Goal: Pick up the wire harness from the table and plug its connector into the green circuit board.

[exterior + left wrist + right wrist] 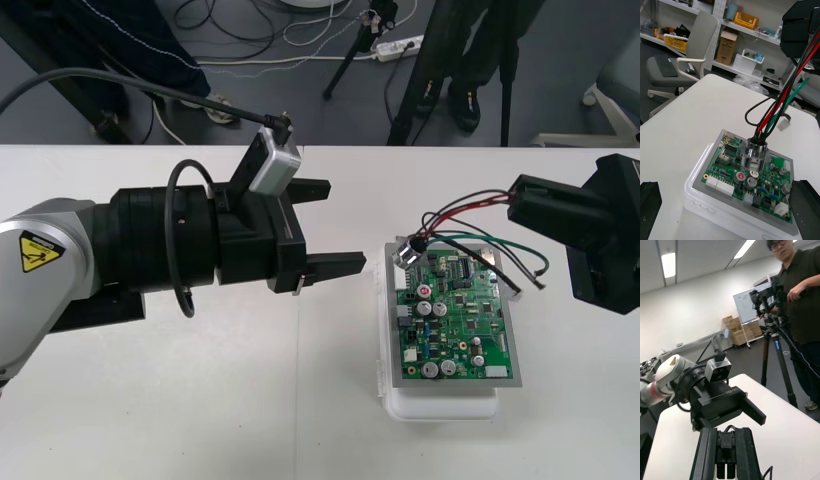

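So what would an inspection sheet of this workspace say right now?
Surface: plain light table.
Job's things: green circuit board on a white base; wire harness held above it, its metal socket hanging in the air.
Clutter: nothing seen.
Grippers: left gripper open, beside the board; right gripper shut on the harness wires.
Cables: cables on the dark floor beyond the table.
Surroundings: tripod legs on that floor.

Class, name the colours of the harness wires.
Red, black and green wires, clearest in the left wrist view.
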`<state>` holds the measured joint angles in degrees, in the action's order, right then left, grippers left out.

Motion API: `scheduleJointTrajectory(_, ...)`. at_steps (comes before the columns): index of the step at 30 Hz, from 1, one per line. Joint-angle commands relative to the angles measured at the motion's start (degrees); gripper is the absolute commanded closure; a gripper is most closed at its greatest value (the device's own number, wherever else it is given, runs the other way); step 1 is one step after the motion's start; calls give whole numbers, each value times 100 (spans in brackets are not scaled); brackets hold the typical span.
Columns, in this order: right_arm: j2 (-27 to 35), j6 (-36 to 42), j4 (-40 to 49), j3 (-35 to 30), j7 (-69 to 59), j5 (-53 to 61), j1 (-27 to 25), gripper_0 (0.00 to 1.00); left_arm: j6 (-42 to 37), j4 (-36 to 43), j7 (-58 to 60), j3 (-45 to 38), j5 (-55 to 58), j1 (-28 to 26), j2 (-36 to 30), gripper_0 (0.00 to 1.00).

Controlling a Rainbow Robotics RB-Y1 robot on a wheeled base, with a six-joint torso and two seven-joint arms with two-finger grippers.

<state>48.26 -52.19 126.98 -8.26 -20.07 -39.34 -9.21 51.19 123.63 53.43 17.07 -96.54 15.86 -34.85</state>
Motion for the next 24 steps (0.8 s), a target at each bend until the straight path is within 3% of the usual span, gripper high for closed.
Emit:
scheduleJointTrajectory(1,201,-424,98,-211,-128,-312,86,100,-312,91,-694,-213,654,-153,-558,0)
scheduleJointTrajectory(12,87,-1039,98,62,-717,-953,446,100,-232,91,-1599,-230,2298,-417,-1507,0)
scheduleJointTrajectory(24,-484,-687,98,598,-726,-1278,903,100,831,99,-2012,-687,3203,-654,-1481,0)
